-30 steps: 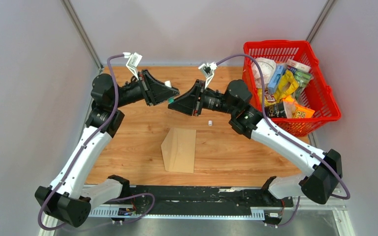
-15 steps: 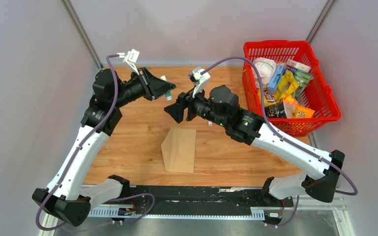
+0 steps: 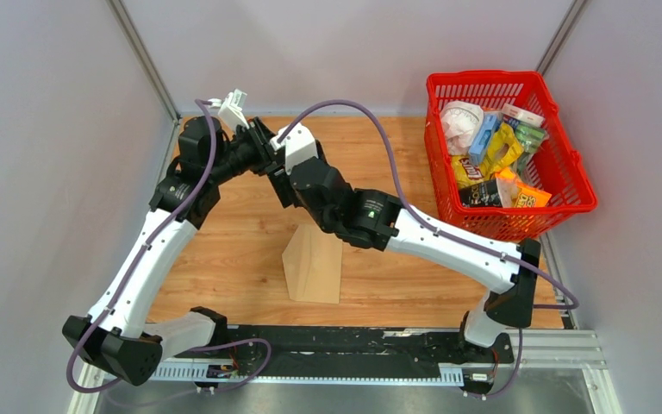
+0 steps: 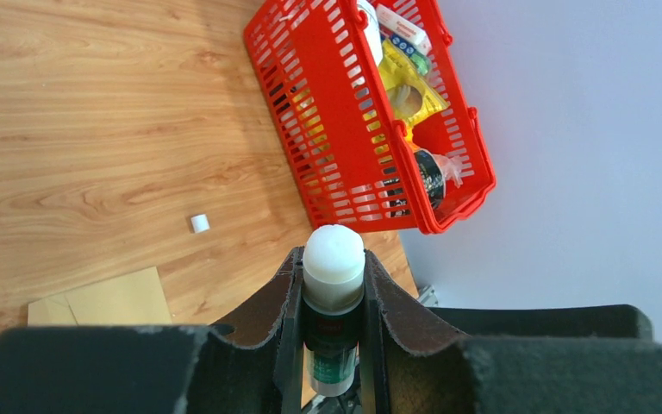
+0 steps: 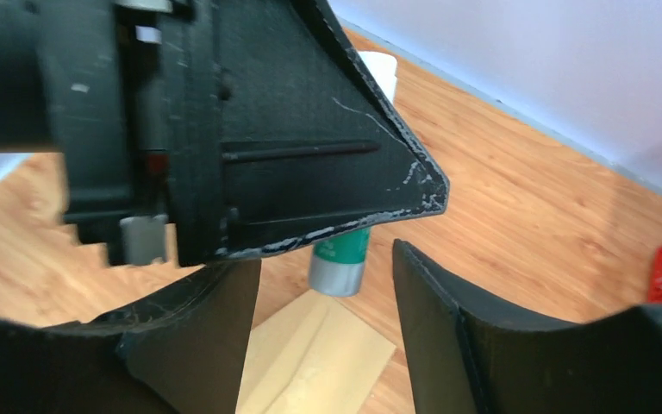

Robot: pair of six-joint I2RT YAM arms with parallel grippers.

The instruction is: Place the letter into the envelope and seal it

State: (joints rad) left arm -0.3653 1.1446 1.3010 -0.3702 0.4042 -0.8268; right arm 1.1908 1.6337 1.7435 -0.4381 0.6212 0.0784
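Table (image 3: 379, 285) — right arm (image 3: 448, 240) now over envelope (image 3: 315, 272)

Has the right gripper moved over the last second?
Yes. The right gripper has swung left, away from the red basket, up to the left gripper.

The worktop (image 3: 224, 233) is a light-brown board with a wood grain, closed in by pale walls on its left, far and right sides. A flat tan-brown kraft paper envelope (image 3: 315, 272) lies on it about midway between the left and right edges and closer to the near edge than to the far one, its long sides running near to far. A small white cylinder (image 4: 199, 223) lies on the bare wood between the envelope and a red plastic lattice basket (image 3: 526, 222). The basket stands at the far right corner, along the right edge. A black metal rail (image 3: 336, 341) runs along the near edge.
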